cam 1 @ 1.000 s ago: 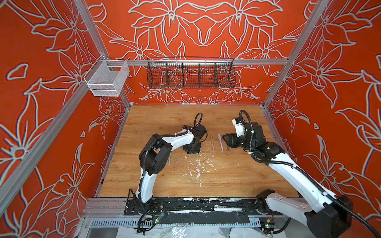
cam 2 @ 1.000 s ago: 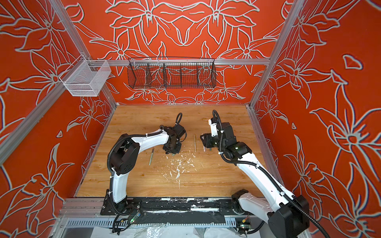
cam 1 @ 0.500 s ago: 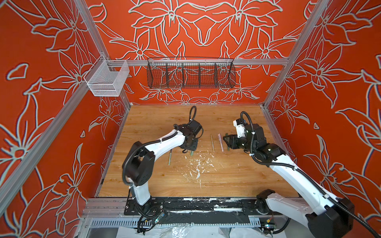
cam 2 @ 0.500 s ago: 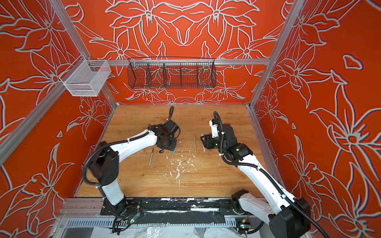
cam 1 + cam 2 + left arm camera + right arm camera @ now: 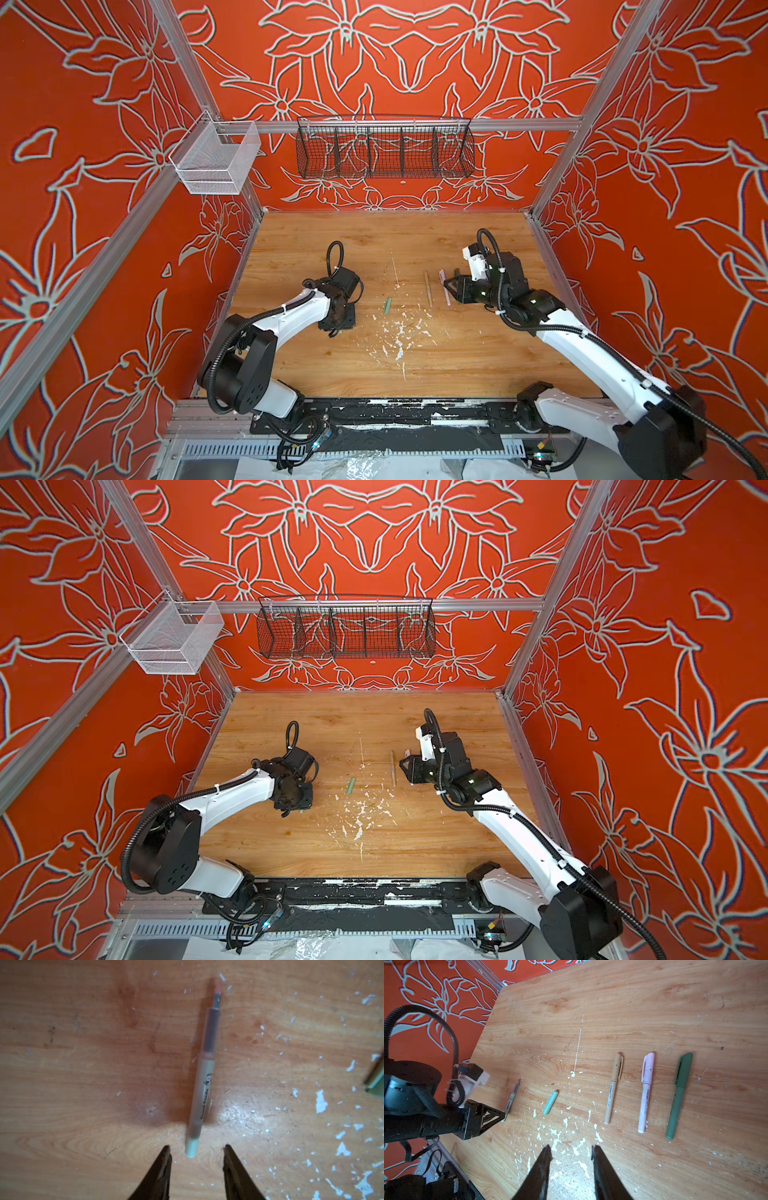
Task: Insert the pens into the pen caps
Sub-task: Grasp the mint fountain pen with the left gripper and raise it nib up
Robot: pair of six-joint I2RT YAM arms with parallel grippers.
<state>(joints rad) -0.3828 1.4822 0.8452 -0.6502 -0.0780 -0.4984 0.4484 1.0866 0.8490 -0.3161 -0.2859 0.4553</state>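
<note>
An uncapped pale green pen [image 5: 202, 1084] lies flat on the wooden table [image 5: 478, 353], its dark tip pointing away from my left gripper [image 5: 196, 1147]. That gripper is open, with its fingertips either side of the pen's rear end and not touching it. The pale green pen cap [image 5: 550, 1103] [image 5: 387, 304] [image 5: 351, 785] lies loose to the pen's right. A tan pen [image 5: 612, 1088] [image 5: 427, 288], a pink pen [image 5: 646, 1093] [image 5: 444, 286] and a dark green pen [image 5: 679, 1095] lie side by side with caps on. My right gripper [image 5: 572, 1147] [image 5: 451, 286] is open and empty.
White paint flecks [image 5: 399, 332] are scattered over the middle of the table. A black wire basket [image 5: 384, 147] hangs on the back wall and a white mesh basket [image 5: 214, 160] on the left rail. Orange walls close in three sides.
My left gripper has moved left and toward the front, away from the pale green cap, to the rear end of the pale green pen. My right gripper's jaws have narrowed.
</note>
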